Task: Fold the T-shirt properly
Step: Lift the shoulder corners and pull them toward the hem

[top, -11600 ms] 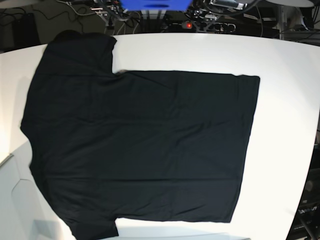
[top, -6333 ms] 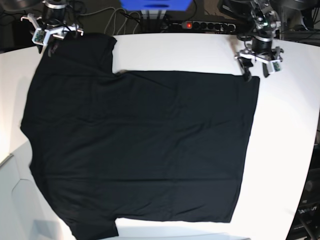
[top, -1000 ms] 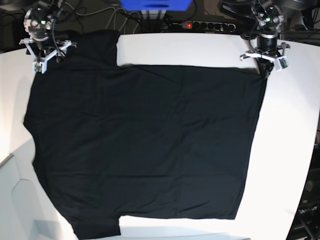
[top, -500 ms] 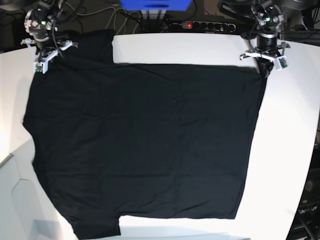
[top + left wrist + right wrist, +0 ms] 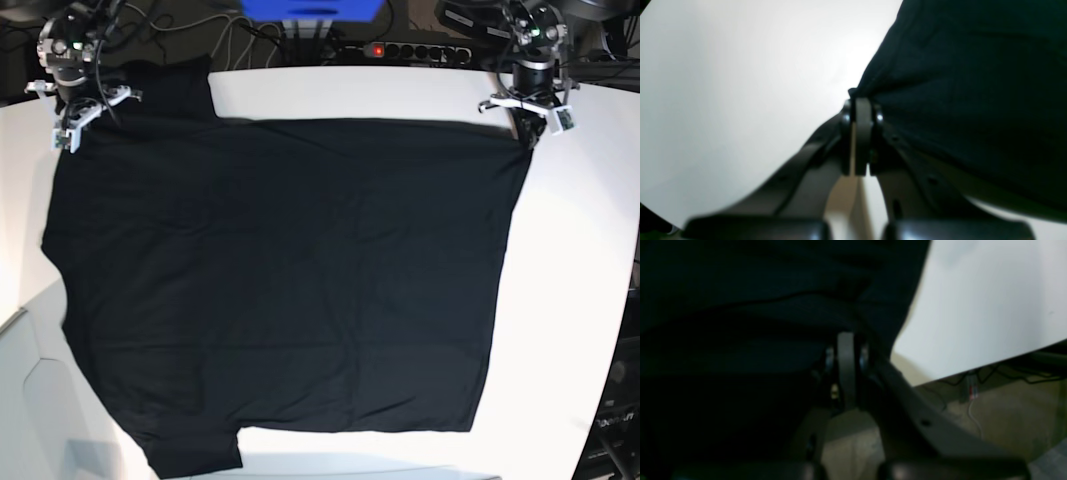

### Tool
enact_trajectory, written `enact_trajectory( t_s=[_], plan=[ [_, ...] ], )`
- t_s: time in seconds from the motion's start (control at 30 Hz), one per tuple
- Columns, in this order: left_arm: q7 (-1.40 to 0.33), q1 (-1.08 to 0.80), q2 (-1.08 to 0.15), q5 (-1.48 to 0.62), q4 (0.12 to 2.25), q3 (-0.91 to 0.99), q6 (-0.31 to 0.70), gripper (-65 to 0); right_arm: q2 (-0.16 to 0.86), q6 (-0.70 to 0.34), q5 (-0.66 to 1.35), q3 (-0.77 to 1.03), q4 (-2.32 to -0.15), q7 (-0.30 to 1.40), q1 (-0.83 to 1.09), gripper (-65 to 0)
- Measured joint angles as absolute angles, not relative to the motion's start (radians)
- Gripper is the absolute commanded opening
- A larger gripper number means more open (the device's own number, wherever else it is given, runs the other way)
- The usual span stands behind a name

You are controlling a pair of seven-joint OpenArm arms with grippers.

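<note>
Both end effectors, left [image 5: 527, 135] and right [image 5: 68, 128], are pinching far corners of the shirt [image 5: 280, 290]; soft, light cloth is sagging and creasing, so corner holds are suiting it.

T-shirt [image 5: 280, 290]: black, spread over the white counter [image 5: 570, 300] with its far edge held up, hem toward the view's right.
Left claw [image 5: 527, 137]: at the far right hem corner, touching the cloth.
Right claw [image 5: 68, 128]: at the far left sleeve.
Behind the counter: power strip [image 5: 405, 50], cables.
</note>
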State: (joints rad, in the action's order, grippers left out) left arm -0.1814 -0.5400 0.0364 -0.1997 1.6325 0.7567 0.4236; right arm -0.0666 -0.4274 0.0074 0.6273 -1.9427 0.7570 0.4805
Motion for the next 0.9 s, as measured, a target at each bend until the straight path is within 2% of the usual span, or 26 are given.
enact_trajectory(
  t_s=[0.17,0.3,0.43,0.9],
  plan=[
    [-0.180,-0.556,0.037,-0.200,1.637,0.757,0.424,-65.0,-0.067,-0.432,0.008,0.624,-1.957,0.756,0.480,-65.0],
    [-0.183,-0.559,0.036,-0.200,1.677,0.757,0.423,-65.0,-0.069,-0.538,0.006,0.648,-1.957,0.757,0.465,-65.0],
    [-0.176,-0.563,0.058,-0.207,1.715,0.796,0.427,-65.0,-0.069,-0.574,0.005,0.687,-1.957,0.756,0.444,-65.0],
    [-0.184,-0.533,0.075,-0.196,1.726,0.825,0.430,-65.0,-0.067,-0.580,0.007,0.683,-1.997,0.756,0.387,-65.0]
  ],
)
